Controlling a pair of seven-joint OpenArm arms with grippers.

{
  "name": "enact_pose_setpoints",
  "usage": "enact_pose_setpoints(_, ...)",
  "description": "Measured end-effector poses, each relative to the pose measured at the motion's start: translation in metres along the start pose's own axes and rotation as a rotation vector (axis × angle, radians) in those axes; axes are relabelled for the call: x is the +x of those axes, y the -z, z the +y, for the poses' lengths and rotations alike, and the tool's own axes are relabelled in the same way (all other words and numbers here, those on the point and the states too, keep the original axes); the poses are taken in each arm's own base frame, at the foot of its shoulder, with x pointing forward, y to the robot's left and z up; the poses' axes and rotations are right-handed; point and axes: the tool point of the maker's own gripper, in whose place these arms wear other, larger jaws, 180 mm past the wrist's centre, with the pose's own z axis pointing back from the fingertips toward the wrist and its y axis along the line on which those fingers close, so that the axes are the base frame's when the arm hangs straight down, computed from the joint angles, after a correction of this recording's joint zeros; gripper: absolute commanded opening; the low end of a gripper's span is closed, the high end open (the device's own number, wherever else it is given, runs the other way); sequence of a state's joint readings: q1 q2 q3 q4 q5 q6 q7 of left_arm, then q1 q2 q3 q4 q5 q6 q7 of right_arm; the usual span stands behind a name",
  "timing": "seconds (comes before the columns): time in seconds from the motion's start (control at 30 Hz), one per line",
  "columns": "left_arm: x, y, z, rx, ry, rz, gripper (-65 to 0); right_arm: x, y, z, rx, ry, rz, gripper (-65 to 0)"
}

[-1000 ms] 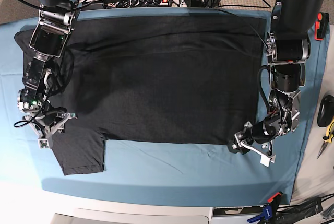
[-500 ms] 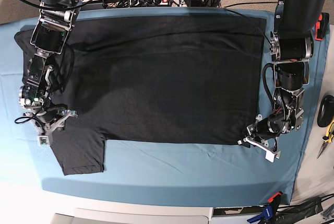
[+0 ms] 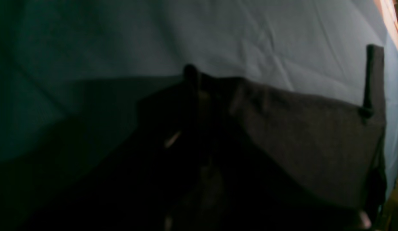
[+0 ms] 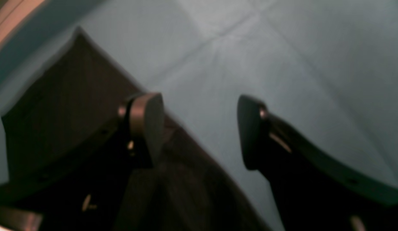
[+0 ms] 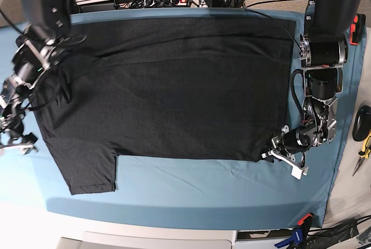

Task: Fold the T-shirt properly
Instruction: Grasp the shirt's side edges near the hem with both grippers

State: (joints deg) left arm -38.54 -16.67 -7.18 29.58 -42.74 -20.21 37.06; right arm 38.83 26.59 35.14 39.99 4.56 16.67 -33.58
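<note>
the t-shirt (image 5: 174,86) lay spread flat on the blue table cloth (image 5: 191,185). the left gripper (image 5: 277,155) had its jaws clamped together on the shirt's lower hem corner. the right gripper (image 4: 199,128) hung with jaws wide apart, holding nothing, beside the sleeve edge.

The right gripper (image 5: 14,139) moves off the T-shirt (image 5: 174,86) sleeve with fingers spread, while the left gripper (image 5: 278,151) closes at the hem corner
</note>
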Motion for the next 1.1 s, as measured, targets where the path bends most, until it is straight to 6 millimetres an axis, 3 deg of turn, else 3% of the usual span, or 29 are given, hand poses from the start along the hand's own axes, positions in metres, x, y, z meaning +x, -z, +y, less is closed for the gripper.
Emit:
enact_pose_setpoints(0.1, 0.0, 0.001, -0.004, -0.018, 0.012, 0.0, -65.0, 0.005, 0.005, 0.002, 0.012, 0.012, 0.001, -28.8)
enact_pose_setpoints(0.4, -0.001, 0.001, -0.008, -0.034, 0.017, -0.001, -65.0, -0.055, 0.022, 0.007, 0.027, 0.052, 0.097, -28.8)
enact_pose_setpoints(0.6, -0.001, 0.001, -0.008, -0.034, 0.017, -0.001, -65.0, -0.053, 0.022, 0.005, 0.023, 0.051, 0.087, -28.8)
enact_pose_setpoints(0.9, 0.0, 0.001, -0.008, -0.035, 0.016, -0.002, -65.0, -0.08, 0.018, -0.03, -0.091, -0.027, 0.103, -28.8)
enact_pose_setpoints(1.1, 0.0, 0.001, -0.008, -0.035, 0.016, -0.002, -65.0, -0.081, 0.019, -0.02, -0.042, 0.018, 0.079, -28.8)
